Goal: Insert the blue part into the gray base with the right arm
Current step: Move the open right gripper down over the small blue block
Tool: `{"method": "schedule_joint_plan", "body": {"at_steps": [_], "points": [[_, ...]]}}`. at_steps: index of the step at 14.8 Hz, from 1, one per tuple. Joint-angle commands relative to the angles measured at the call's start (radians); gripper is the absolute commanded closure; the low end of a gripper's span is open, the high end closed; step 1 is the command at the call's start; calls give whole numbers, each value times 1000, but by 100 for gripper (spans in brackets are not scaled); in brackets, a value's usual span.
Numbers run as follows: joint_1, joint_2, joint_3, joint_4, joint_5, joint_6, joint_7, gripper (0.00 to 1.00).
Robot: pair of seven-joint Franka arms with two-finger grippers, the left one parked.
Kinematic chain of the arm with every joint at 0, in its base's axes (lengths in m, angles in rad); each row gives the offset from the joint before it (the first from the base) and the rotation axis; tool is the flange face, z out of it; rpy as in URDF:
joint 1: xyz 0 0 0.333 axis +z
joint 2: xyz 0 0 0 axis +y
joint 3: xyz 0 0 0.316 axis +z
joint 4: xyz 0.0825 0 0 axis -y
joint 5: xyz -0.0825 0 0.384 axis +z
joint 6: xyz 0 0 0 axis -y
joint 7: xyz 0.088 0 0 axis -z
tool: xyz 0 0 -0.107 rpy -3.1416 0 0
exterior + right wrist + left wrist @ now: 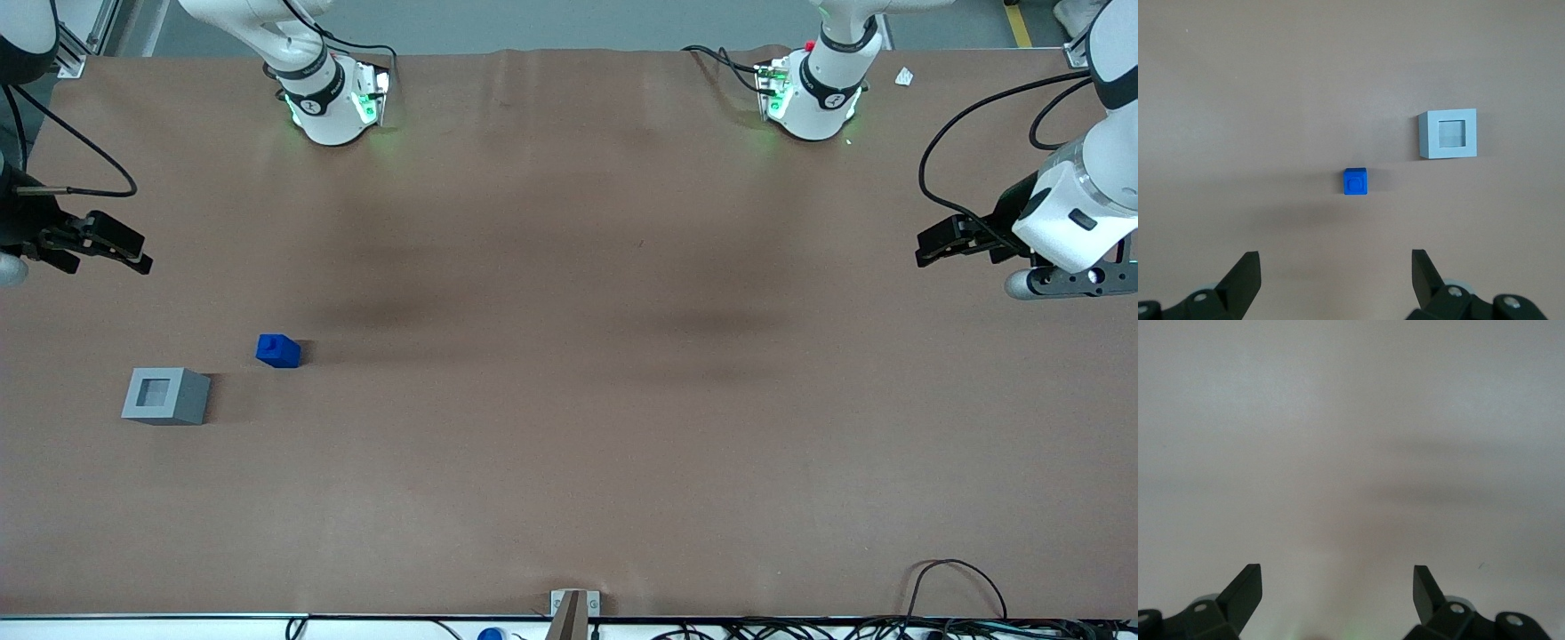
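Observation:
The blue part (278, 350) sits on the brown table with its stub facing up. It also shows in the right wrist view (1355, 181). The gray base (165, 396) stands beside it, a little nearer the front camera, with its square recess facing up, and shows in the right wrist view (1448, 133) too. My right gripper (142, 252) hangs above the table at the working arm's end, farther from the front camera than both things. It is open and empty, and the right wrist view (1336, 263) shows its fingers wide apart, well short of the blue part.
The brown table (569, 427) stretches wide toward the parked arm's end. The two arm bases (333, 98) stand at the table's back edge. Cables (951, 596) lie along the front edge, with a small bracket (573, 609) at its middle.

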Motion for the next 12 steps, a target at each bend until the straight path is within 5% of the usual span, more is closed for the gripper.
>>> {"method": "schedule_joint_plan", "body": {"at_steps": [1, 12], "points": [[2, -1, -2, 3, -3, -10, 4, 0], [-4, 115, -3, -42, -2, 69, 1, 0]]}}
